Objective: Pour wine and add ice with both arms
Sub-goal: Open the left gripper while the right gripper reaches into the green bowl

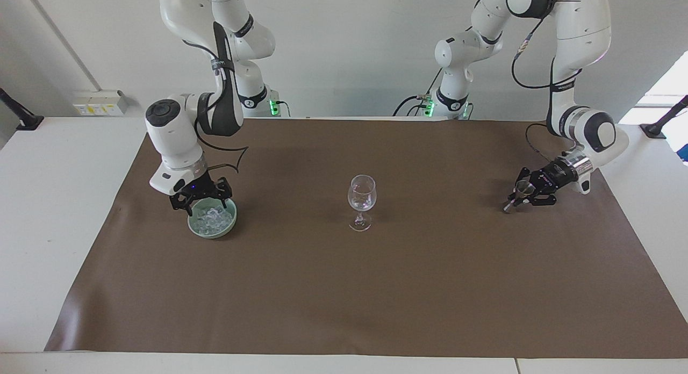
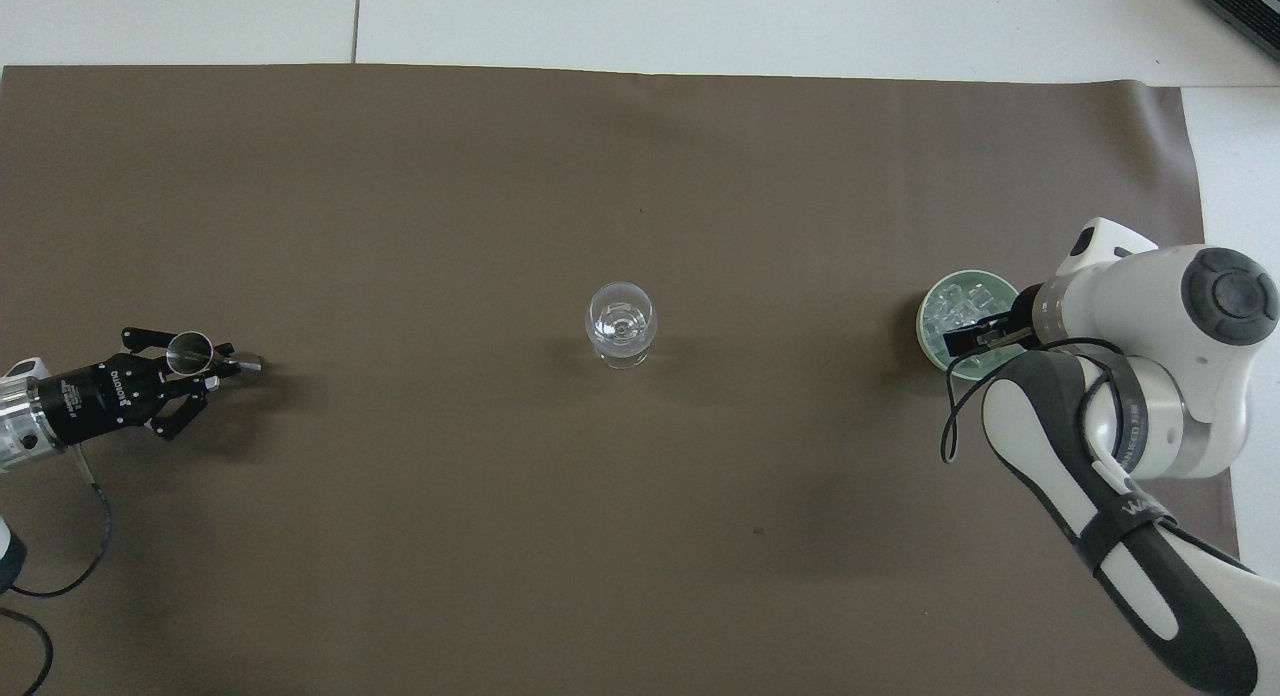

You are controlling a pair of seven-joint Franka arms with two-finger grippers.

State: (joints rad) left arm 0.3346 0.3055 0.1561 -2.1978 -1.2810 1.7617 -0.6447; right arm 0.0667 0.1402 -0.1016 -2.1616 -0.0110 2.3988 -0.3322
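Note:
A clear wine glass (image 1: 362,194) (image 2: 621,321) stands upright mid-mat. Toward the right arm's end sits a green bowl (image 1: 228,229) (image 2: 925,326) holding the ice (image 1: 214,218) (image 2: 955,311). My right gripper (image 1: 201,203) (image 2: 965,338) is open, low over the part of the bowl nearest the robots, fingers still above the ice. At the left arm's end, my left gripper (image 1: 518,198) (image 2: 215,361) is shut on a small metal cup (image 1: 520,189) (image 2: 188,349), low over the mat. I cannot tell whether the cup holds wine.
A brown mat (image 1: 344,288) (image 2: 500,176) covers most of the white table (image 1: 59,202). Wide bare mat lies between the glass and each gripper. The right arm's elbow (image 2: 1120,446) hangs over the mat's corner nearest the robots.

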